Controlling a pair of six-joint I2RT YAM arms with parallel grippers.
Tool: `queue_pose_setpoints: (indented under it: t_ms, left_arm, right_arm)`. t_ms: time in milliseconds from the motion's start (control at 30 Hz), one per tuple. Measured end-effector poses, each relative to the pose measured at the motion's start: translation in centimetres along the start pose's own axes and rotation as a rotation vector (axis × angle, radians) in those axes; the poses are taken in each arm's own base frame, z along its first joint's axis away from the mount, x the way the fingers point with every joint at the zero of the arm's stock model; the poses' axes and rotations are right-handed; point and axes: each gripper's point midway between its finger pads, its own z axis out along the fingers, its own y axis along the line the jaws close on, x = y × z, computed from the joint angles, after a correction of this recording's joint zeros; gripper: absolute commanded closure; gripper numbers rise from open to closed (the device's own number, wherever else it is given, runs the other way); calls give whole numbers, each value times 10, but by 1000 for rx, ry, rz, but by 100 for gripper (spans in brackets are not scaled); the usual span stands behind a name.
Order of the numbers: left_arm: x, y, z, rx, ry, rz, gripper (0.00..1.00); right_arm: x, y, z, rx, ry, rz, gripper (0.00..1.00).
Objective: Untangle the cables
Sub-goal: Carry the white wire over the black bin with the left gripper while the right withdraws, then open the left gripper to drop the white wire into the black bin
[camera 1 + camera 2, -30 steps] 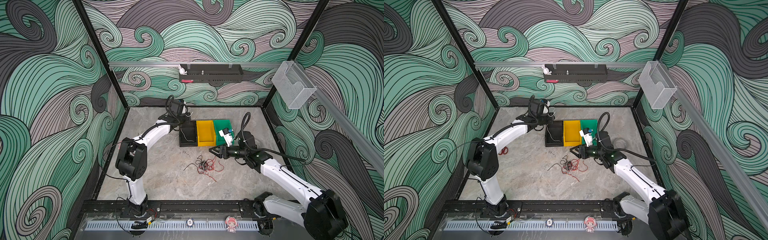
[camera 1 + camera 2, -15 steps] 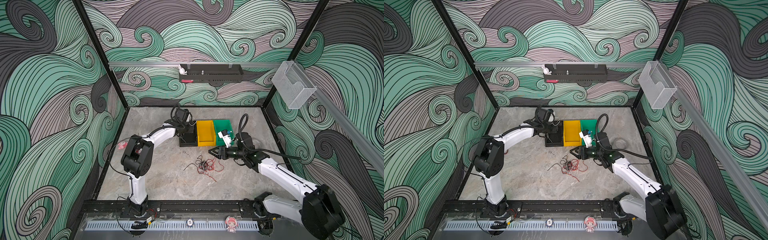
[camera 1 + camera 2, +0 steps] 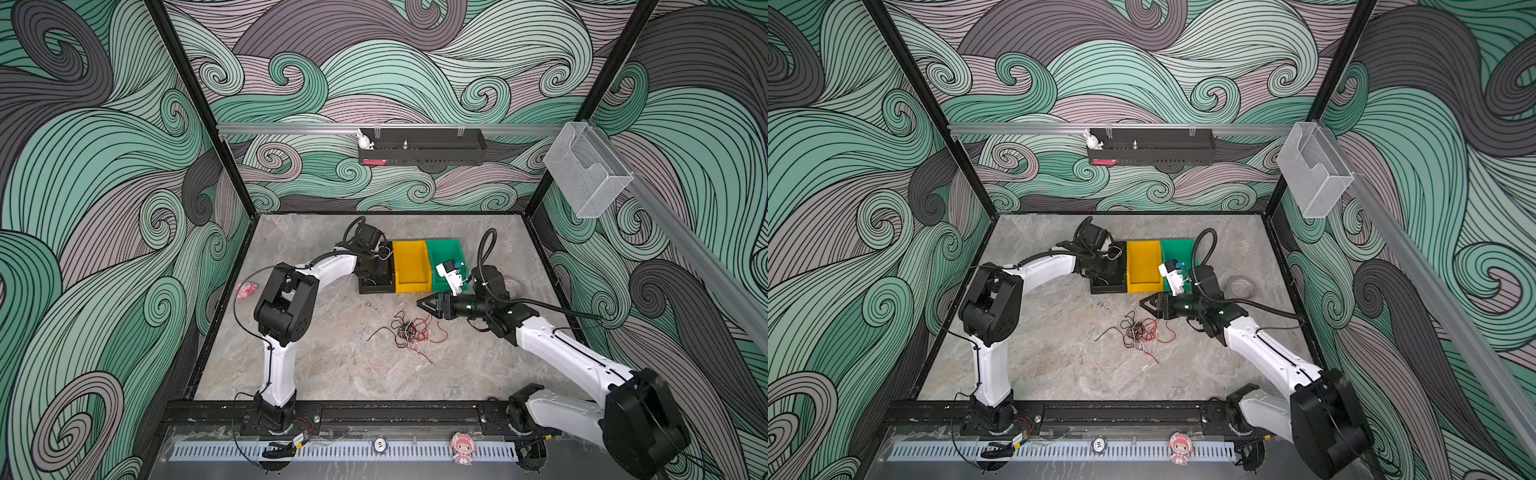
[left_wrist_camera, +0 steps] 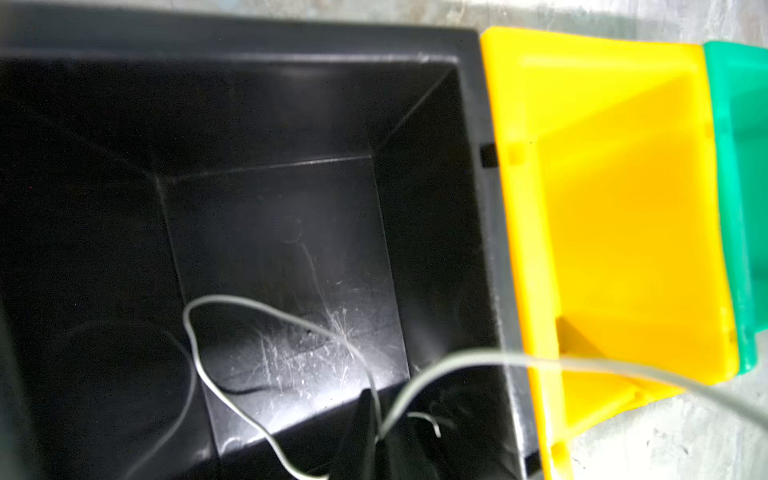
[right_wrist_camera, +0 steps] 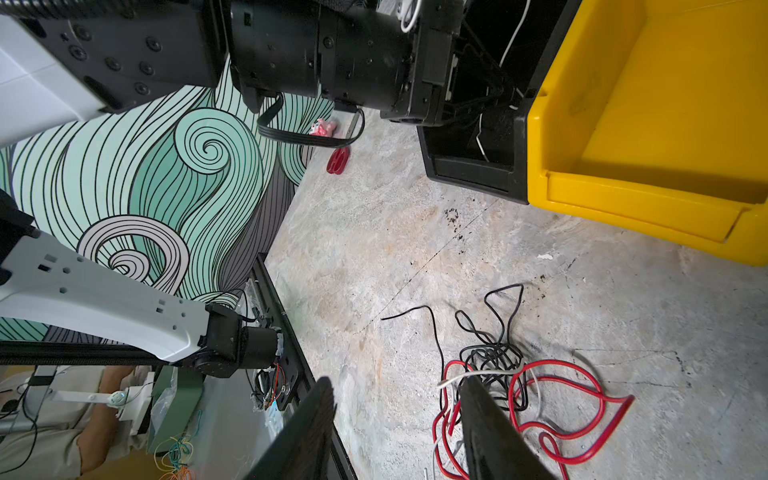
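In both top views the table [image 3: 332, 365] carries a black bin [image 3: 376, 287], a yellow bin [image 3: 411, 266] and a green bin [image 3: 446, 251] in a touching row. The cables [image 3: 411, 332] lie tangled on the bare surface in front of the bins. The right gripper [image 3: 422, 304] hangs just beside the tangle, on its bin side. The right wrist view shows its jaws wide apart with nothing between them, and one finger [image 5: 490, 428] over the red and black loops. The left wrist view and both top views show the left gripper [image 4: 380, 440] reaching into the black bin. Its jaws are narrow and a white cable [image 4: 291, 320] runs out from between them. I cannot tell whether they pinch it. Red-handled scissors [image 5: 337, 160] appear in the right wrist view alone.
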Motion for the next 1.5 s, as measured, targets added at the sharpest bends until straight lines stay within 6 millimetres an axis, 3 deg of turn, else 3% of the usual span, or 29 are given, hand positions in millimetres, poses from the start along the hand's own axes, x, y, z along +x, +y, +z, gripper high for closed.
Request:
queue_pose_setpoints:
  t_ms: [133, 267, 600, 933, 1067, 1267, 1400, 1500]
  left_arm:
    - [2, 1, 0, -4, 9, -7, 61]
    - [4, 3, -3, -19, 19, -8, 56]
    - [-4, 17, -29, -150, 2, 95, 54]
    - [6, 28, -38, -235, 53, 189, 54]
    - [2, 23, -53, -216, 27, 192, 54]
    - [0, 3, -95, -115, -47, 186, 53]
    - [15, -9, -114, -29, -73, 170, 53]
    - [37, -17, -118, 34, -64, 154, 53]
  right_arm:
    - [0, 0, 0, -1, 0, 1, 49]
    - [0, 0, 0, -2, 1, 3, 49]
    - [-1, 1, 0, -8, -6, 9, 49]
    - [-4, 0, 6, -17, -2, 28, 49]
    - [-3, -2, 7, -14, 2, 33, 49]
    - [0, -7, 7, 12, 11, 49, 48]
    - [7, -15, 7, 47, 33, 75, 48]
    - [10, -19, 7, 69, 42, 88, 48]
